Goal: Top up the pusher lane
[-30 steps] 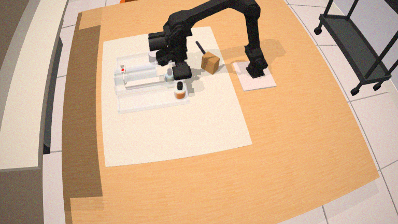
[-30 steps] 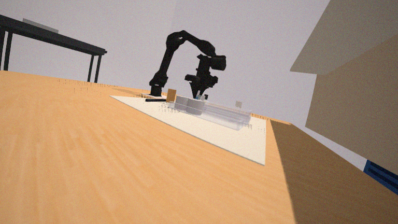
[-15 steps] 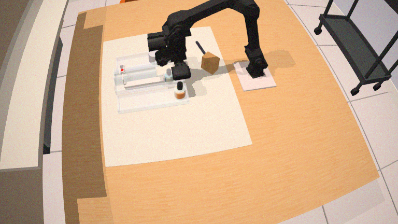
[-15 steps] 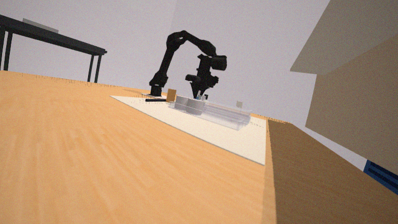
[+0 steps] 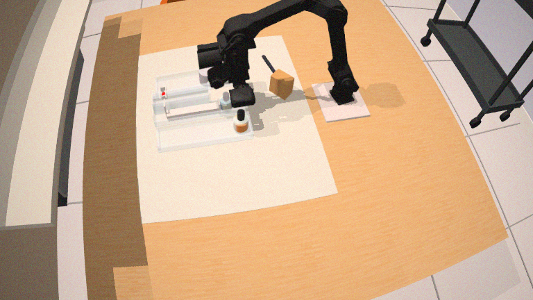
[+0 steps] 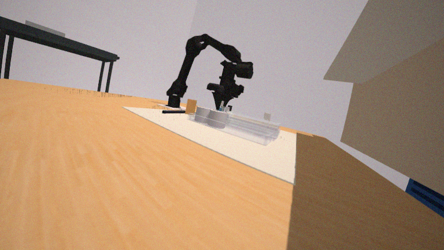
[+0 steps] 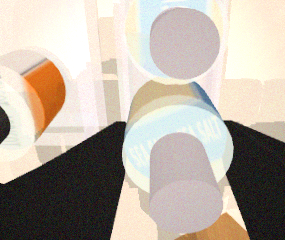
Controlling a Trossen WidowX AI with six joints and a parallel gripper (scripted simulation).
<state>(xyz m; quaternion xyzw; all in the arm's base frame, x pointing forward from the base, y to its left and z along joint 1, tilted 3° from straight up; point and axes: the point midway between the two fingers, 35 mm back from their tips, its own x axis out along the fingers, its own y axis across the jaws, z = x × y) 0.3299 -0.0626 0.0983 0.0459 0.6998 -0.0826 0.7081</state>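
Note:
My gripper [image 7: 173, 131] [image 6: 218, 107] is shut on a pale blue sea salt jar [image 7: 149, 131] with a grey lid, at the front of the middle lane. The matching lane jar [image 5: 225, 102] [image 7: 138, 30] stands directly behind it, in front of the long pale pusher part [image 5: 192, 111]. In the wrist view the two jars overlap closely; whether they touch is unclear. My fingers and wrist hide the held jar in the top view. Its base, the low front stop and its height over the lane floor cannot be made out.
An orange jar [image 5: 241, 123] [image 7: 49, 92] with a black cap stands in the neighbouring lane, close to my finger. Grey round jars [image 6: 203, 114] [image 6: 217, 119] stand in the other side lane. A wooden block [image 5: 280, 84] [image 6: 191, 106] and a dark rod [image 5: 268, 63] [image 6: 173, 111] lie nearer the arm's base.

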